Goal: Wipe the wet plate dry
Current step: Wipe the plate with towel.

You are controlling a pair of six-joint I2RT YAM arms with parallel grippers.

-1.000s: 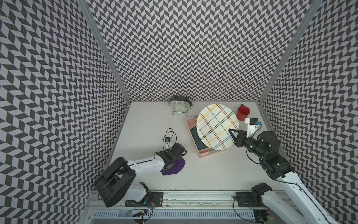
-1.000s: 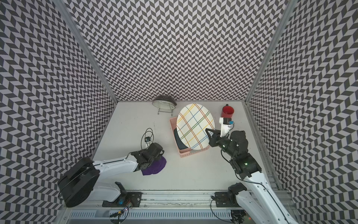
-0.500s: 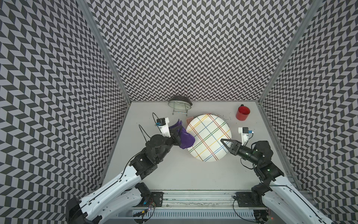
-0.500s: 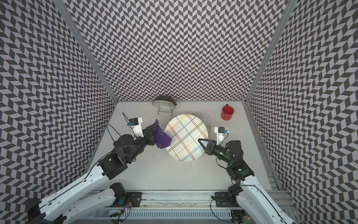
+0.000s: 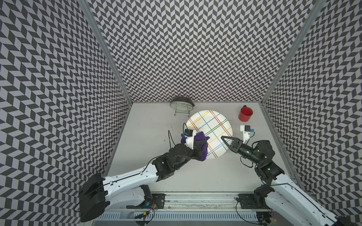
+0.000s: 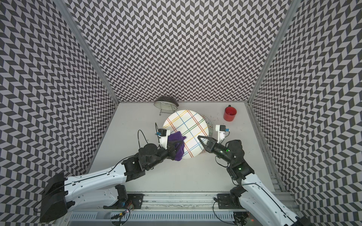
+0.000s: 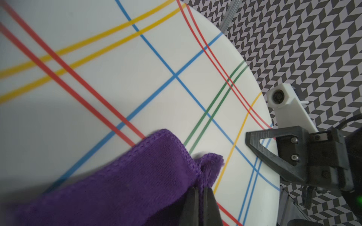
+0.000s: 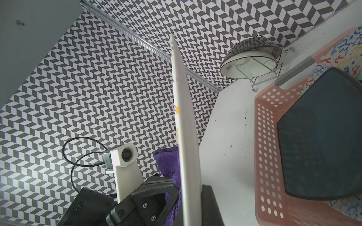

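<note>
Currently grips the round white plate with crossing coloured lines (image 5: 210, 129) by its rim in the right hand (image 5: 225, 140), closed on the edge with one finger on each face, plain to see edge-on from the right wrist. Holds it in the air, clear of the grey worktop (image 5: 148, 137) and above the pink perforated plastic basket (image 8: 268, 156), tilted with the patterned face up and toward the left arm. Seems meant to offer that face squarely for wiping, with nothing underneath to catch or scrape.

Pinches the purple terry cloth (image 7: 137, 176) in the left hand (image 7: 200, 190), jaws shut tight on a fold, loose bulk bunched ahead of the fingertips and lying against the plate's face near the rim closest to that arm. Serves, by the look of it, as a soft pad between hard fingers and glaze. Covers only a small part of the face, so probably early in the wipe, with most of the surface yet to cross. Shows no drops or sheen clear enough to judge wetness.

Calls next for light strokes across toward the gripped side; risks twisting the plate in its single rim grip under heavier pressure. Leaves the red mug (image 5: 245, 114) and the wire stand with a pale dish (image 5: 181, 104) well apart at the back, out of the way.
</note>
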